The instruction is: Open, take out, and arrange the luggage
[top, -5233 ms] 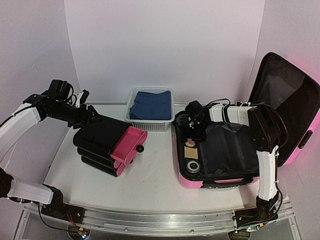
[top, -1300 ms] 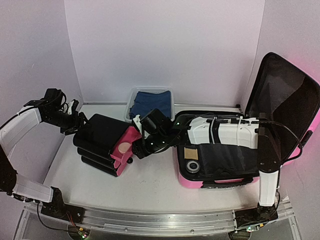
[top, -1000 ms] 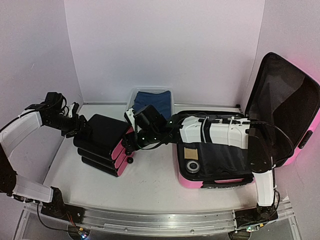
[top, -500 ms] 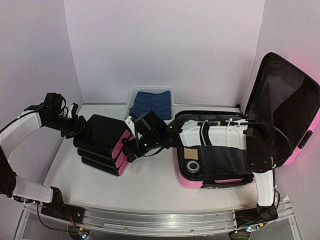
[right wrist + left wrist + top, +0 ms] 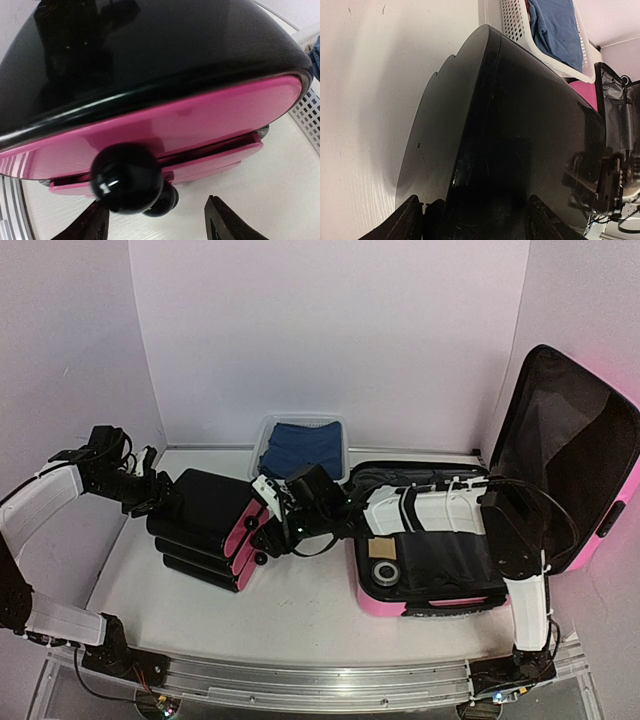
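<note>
The luggage (image 5: pixel 565 440) sits open on the right side of the table (image 5: pixel 300 605), its lid standing upright against the right wall and its pink base lying flat. In the black-lined base, near its left wall, lie 2 small things: a tan square (image 5: pixel 381 547) and, just in front of it, a round ring (image 5: pixel 385 571). The right arm crosses over the rest of the base. At the back, the white mesh basket (image 5: pixel 262 445) holds folded blue cloth (image 5: pixel 310 445). Left of centre, the black drawer unit (image 5: pixel 205 505) lies tilted with its pink fronts pushed in, so their contents cannot be seen. The left gripper (image 5: pixel 152 497) is clamped across the unit's black shell at the rear. The right gripper (image 5: pixel 159 220) is released and grasps nothing, its fingers spread just before the middle drawer's black knob (image 5: pixel 127 177)
</note>
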